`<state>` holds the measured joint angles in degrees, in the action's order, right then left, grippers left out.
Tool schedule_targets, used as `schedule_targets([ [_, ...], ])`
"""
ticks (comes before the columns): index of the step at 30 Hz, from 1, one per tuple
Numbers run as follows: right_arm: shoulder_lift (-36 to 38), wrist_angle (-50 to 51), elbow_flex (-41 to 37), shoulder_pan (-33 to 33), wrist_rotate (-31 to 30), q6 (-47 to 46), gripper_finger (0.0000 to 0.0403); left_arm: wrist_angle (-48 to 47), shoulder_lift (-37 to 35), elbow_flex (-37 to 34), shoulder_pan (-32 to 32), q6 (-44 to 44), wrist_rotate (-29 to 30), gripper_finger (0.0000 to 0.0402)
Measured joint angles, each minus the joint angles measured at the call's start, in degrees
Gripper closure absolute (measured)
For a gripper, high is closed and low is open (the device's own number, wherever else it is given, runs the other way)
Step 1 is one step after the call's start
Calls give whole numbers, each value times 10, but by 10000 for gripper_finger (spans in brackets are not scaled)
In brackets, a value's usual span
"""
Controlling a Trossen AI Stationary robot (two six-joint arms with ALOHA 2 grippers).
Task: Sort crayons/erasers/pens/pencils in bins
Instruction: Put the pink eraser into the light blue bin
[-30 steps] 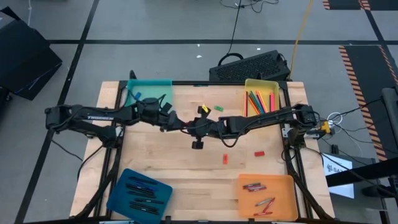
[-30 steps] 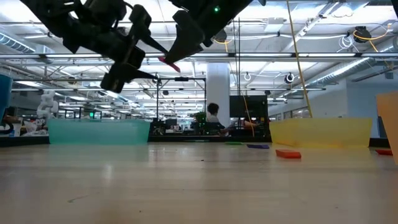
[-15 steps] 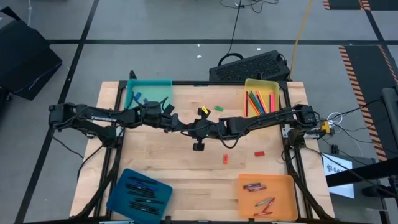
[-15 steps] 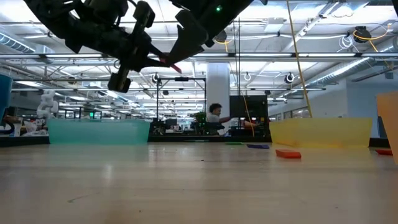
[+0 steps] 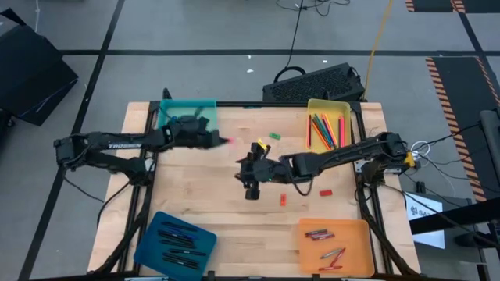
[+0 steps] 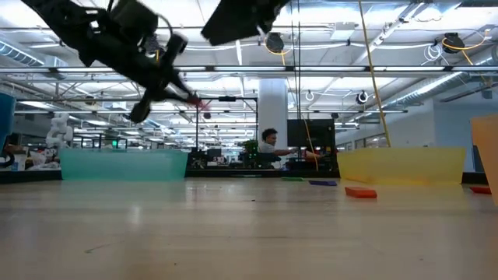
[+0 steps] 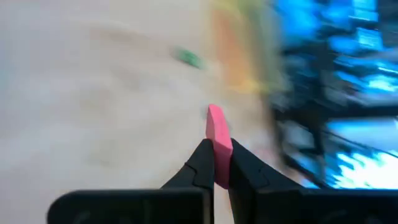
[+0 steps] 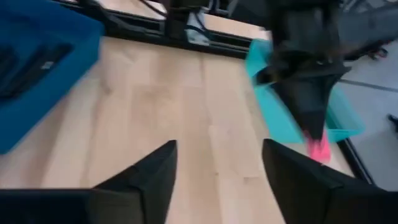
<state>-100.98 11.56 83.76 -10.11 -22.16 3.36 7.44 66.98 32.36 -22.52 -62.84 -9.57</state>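
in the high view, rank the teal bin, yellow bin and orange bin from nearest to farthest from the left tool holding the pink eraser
Measured from the left tool, shut on the small pink block eraser:
1. Teal shallow plastic bin, right beside it at the table's far left corner.
2. Yellow shallow plastic bin, across the table at the far right corner.
3. Orange shallow plastic bin, diagonally opposite at the near right corner.

Wooden table (image 5: 203,195) beneath both grippers; large black mesh-covered object on the floor beyond the right gripper; seated person (image 6: 268,148) in the room behind them.
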Motion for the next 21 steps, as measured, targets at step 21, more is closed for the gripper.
schedule_targets([
  [21, 8, 209, 0, -29, -1, -196, 120, -174, 110, 0, -240, 295, 335, 299],
])
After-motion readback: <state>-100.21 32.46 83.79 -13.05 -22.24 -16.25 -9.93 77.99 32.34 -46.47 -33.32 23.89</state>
